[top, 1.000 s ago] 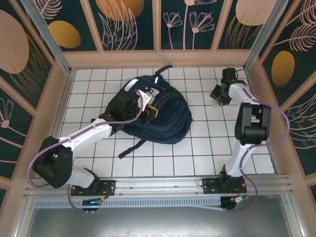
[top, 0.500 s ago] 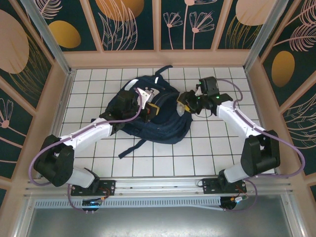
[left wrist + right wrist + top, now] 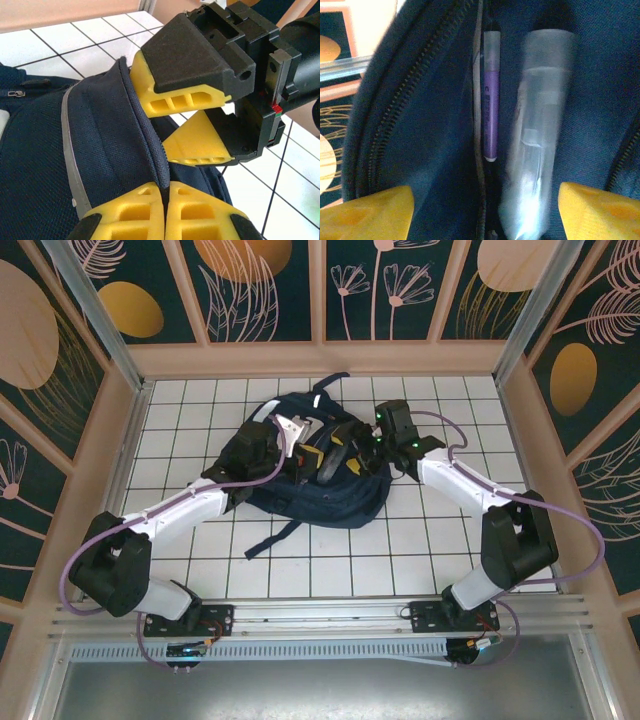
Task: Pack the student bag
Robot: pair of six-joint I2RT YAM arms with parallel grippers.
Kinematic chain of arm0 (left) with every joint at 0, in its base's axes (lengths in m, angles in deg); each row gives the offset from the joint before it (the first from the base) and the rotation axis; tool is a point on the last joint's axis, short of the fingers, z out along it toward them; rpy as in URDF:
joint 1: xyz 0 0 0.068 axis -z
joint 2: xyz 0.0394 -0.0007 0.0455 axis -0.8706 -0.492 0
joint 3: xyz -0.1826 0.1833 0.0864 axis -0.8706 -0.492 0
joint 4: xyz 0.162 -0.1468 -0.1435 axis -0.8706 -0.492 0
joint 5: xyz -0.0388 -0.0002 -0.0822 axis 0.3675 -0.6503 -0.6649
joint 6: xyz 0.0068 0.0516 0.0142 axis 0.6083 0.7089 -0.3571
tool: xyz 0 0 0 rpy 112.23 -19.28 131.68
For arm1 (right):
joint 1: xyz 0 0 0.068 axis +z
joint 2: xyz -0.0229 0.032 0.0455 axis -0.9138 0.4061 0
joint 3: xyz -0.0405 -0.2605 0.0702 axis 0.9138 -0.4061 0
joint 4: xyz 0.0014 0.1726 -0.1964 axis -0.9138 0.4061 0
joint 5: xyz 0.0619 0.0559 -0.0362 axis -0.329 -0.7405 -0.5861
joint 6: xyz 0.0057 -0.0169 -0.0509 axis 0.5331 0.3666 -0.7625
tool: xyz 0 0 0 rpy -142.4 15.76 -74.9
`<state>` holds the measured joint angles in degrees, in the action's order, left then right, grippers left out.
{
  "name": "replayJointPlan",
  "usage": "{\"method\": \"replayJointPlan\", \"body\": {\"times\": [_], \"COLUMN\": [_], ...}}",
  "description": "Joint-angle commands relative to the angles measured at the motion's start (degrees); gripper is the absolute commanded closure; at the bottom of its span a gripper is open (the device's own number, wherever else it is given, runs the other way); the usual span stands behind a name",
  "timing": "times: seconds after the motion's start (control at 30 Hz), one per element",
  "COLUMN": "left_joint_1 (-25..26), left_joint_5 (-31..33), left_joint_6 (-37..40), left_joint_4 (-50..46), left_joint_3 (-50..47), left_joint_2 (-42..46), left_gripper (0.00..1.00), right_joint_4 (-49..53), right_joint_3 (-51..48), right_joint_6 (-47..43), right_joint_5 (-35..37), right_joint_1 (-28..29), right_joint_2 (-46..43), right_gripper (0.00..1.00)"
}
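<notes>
Nearest, left gripper jaws are pinched together on the zip lip of the student bag, which lies mid-table on the white tiles; if that thin fold slips, the mouth likely drops shut. Right gripper jaws stand wide apart inside the opening, gripping nothing, so a finger could snag the zip teeth on withdrawal. Deeper in, a blurred clear tube beside a purple pen looks unsettled and may roll out.

White gridded tiles form the floor, walled by dark teal panels with orange discs and pale leaf drawings in wooden frames.
</notes>
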<state>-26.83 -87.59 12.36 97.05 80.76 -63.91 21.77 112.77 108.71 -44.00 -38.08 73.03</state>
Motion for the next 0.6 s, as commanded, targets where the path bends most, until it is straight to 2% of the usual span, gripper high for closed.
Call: {"method": "replayJointPlan", "body": {"times": [0.0,0.1,0.23,0.33,0.47,0.57], "left_joint_1": [0.1,0.1,0.2,0.4,2.4,5.7], "left_joint_5": [-2.2,-2.1,-3.0,-5.2,-7.2,-6.9], "left_joint_6": [-0.1,0.6,4.3,8.3,13.7,19.7], "left_joint_4": [8.0,7.3,3.4,0.6,-3.1,-6.2], "left_joint_3": [0.2,-0.3,0.4,1.4,3.8,6.6], "left_joint_2": [0.8,0.9,0.9,0.4,-1.6,-4.4], "left_gripper": [1.00,1.00,1.00,1.00,1.00,1.00], "right_joint_4": [-0.8,1.2,6.9,11.4,16.0,18.1], "right_joint_3": [1.2,0.2,-1.0,-2.4,-2.9,-2.6], "right_joint_6": [0.1,-2.2,-6.1,-9.4,-14.9,-19.4], "right_joint_5": [2.8,3.8,5.7,7.2,8.6,14.5], "right_joint_1": [-0.3,-1.4,-6.4,-13.2,-26.1,-34.2], "right_joint_2": [-0.2,-2.4,-6.8,-10.5,-14.3,-16.4], "right_gripper": [0.20,0.21,0.21,0.20,0.20,0.19]}}
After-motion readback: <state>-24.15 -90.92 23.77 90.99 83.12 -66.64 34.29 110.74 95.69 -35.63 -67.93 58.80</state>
